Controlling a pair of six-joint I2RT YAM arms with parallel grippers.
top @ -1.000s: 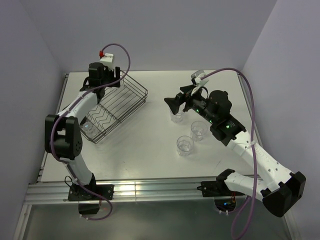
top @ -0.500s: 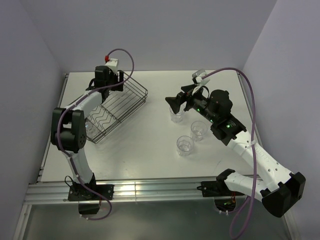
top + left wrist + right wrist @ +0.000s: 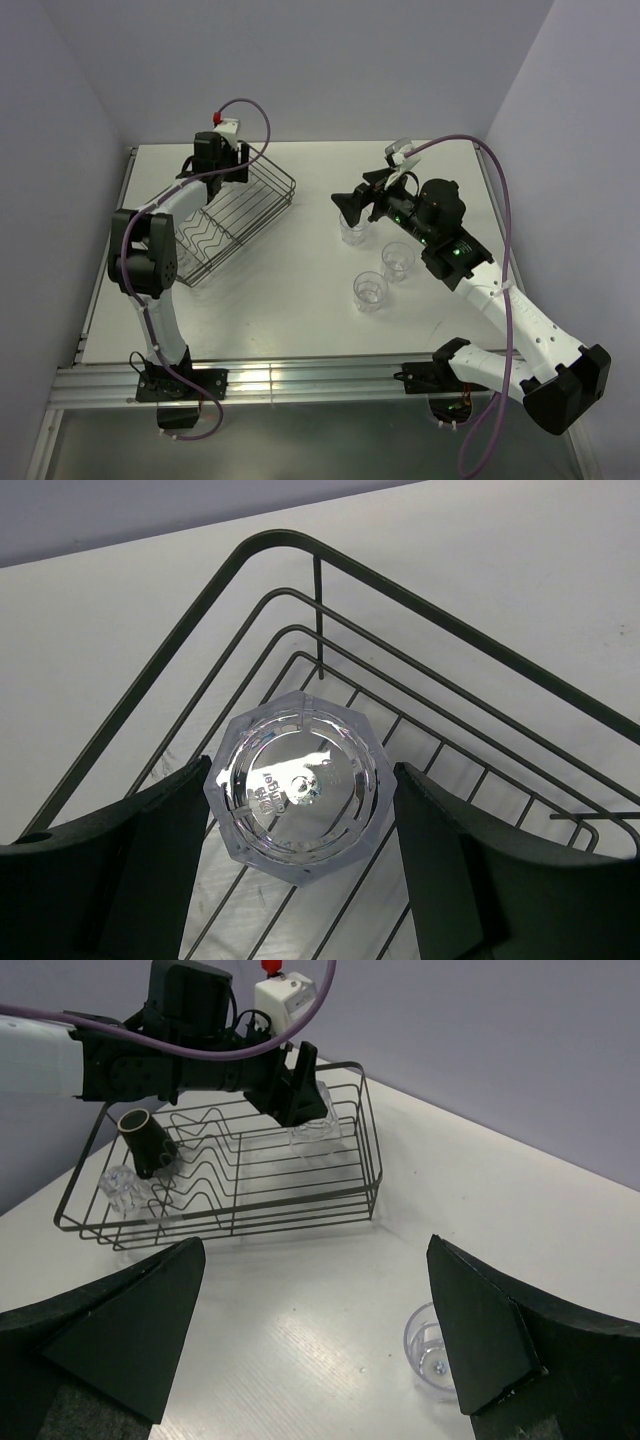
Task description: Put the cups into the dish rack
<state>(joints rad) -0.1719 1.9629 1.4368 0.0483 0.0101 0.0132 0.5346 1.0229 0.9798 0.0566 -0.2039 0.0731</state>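
The black wire dish rack (image 3: 284,180) stands at the table's back left. My left gripper (image 3: 228,166) reaches into its far corner, shut on a clear ribbed cup (image 3: 296,788) turned bottom up, with a finger (image 3: 160,850) on each side. From the right wrist that cup (image 3: 314,1126) sits just inside the rack rim (image 3: 371,1140). A dark brown mug (image 3: 146,1142) and another clear cup (image 3: 122,1190) lie at the rack's other end. Three clear cups stand on the table (image 3: 352,233) (image 3: 398,260) (image 3: 369,290). My right gripper (image 3: 366,200) hangs open over the first; it is empty (image 3: 315,1260).
Walls close the table on the left, back and right. The left arm's elbow (image 3: 140,260) stands over the rack's near end. A purple cable (image 3: 500,200) loops along the right arm. The nearest table cup (image 3: 430,1350) is partly behind my right finger.
The left arm's elbow rose and swung in, and its gripper shifted a little right along the rack's far end with the cup. The right arm stayed still.
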